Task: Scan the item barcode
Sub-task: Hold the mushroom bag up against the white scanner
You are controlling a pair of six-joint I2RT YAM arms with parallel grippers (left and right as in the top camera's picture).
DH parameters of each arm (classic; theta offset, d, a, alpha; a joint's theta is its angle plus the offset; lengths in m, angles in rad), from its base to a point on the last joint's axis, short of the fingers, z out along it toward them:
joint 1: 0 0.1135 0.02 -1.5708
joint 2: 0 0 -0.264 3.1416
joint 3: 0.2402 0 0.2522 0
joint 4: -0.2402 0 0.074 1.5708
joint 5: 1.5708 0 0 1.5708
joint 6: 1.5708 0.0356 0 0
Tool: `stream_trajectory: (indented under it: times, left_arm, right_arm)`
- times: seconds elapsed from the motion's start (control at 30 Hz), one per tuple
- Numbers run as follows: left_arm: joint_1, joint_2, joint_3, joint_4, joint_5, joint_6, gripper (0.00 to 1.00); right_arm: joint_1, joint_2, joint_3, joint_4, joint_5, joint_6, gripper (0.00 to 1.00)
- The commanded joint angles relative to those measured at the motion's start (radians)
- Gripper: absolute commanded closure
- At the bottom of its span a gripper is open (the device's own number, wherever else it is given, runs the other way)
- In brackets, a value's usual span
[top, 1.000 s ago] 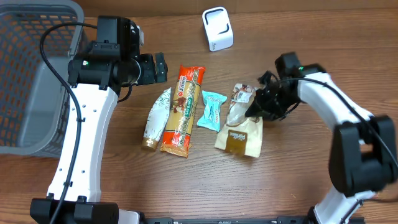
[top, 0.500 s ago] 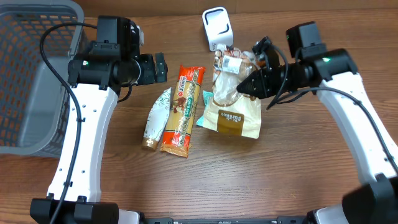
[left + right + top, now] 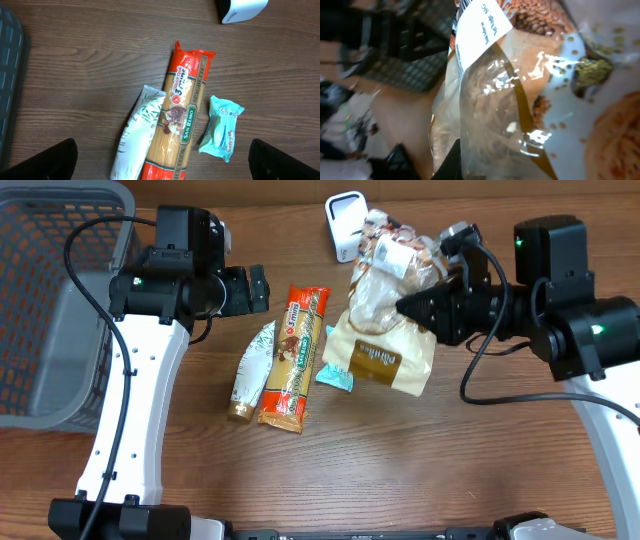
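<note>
The right jaws are clamping a clear-and-tan plastic bag (image 3: 385,360) near the white boxy scanner (image 3: 349,225); left jaws are standing open.

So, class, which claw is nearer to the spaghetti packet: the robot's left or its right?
Left. The left claw hovers open just off the spaghetti packet, by its far end. The right claw is farther off on the packet's other side, shut on the clear bag.

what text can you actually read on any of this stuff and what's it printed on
"SAN REMO": green band on the spaghetti pack.
"3": white oblong near that pack's top; the words around it are too small.
Blurred: the white label on the held bag.
Too small: print on the teal packet and white pouch.
</note>
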Motion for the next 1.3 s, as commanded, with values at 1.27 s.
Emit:
stream_trajectory:
  times: [1.27]
  left_arm:
    - [-0.002,-0.013,0.018,0.0,-0.003,0.016,0.0]
  right_arm:
    - [0.24,0.905,0.272,0.914,1.381,-1.207,0.96]
